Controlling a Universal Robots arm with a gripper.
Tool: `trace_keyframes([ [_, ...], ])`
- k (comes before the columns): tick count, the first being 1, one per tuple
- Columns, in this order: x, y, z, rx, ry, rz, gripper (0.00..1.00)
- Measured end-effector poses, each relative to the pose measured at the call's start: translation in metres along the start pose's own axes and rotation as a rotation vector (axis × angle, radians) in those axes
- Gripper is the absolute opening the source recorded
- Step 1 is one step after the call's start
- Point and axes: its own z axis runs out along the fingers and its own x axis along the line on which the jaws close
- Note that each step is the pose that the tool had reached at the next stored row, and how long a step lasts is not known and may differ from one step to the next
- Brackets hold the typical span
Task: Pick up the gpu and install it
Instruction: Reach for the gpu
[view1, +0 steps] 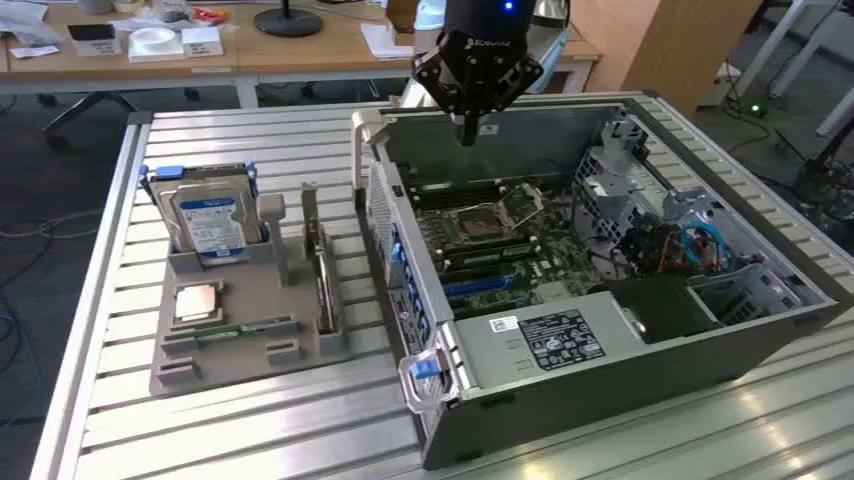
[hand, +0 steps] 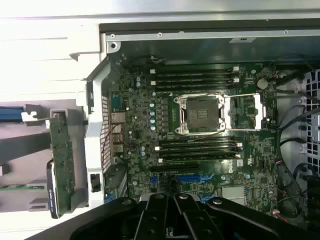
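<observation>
Tool (view1: 469, 132) pressed together, empty, above open case (view1: 601, 395), gpu (view1: 326, 290) upright in rack (view1: 240, 355) beside hard drive (view1: 210, 218)

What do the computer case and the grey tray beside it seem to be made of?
Computer case: probably sheet metal, matte dark grey paint; thin folded edges and punched holes suggest it.
Grey tray: likely plastic, dull finish; thick, blocky moulded slots, perhaps printed.

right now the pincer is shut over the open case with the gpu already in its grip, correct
Not quite. The pincer is shut over the open case, but its grip is empty: the exterior view shows the gpu standing in the grey holder, on that view's left of the case.
</observation>
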Motion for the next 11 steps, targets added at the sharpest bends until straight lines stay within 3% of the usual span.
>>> trace_keyframes([
  [11, 0.0, 0.0, 0.0, 0.0, 0.0, 0.0, 0.11],
])
